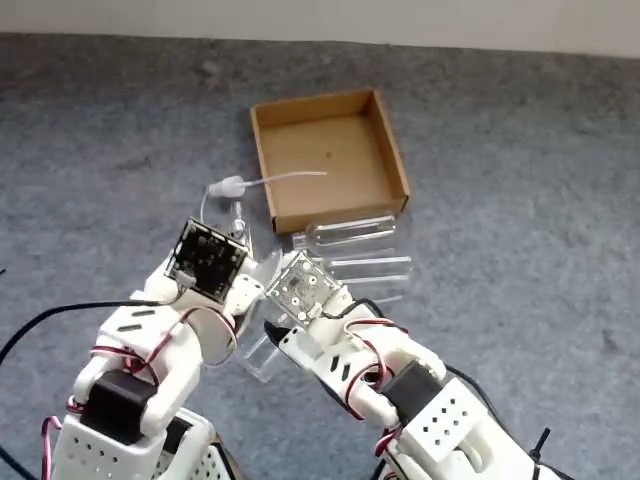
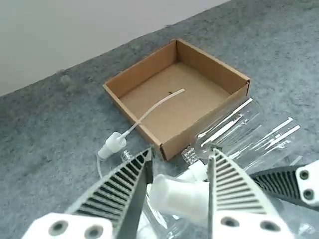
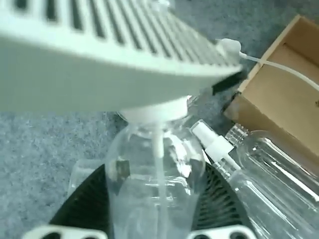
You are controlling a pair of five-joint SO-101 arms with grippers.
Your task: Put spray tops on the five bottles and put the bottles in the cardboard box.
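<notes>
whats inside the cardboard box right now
Inside the cardboard box lies the thin tube of a loose spray top, whose head rests on the carpet outside. The bottles lie outside too. The near wall hides a strip of its floor.

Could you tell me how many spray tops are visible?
3 spray tops: one beside the cardboard box, tube draped inside; one in the left gripper, atop the held bottle; one on a lying bottle. Others may be hidden.
</notes>
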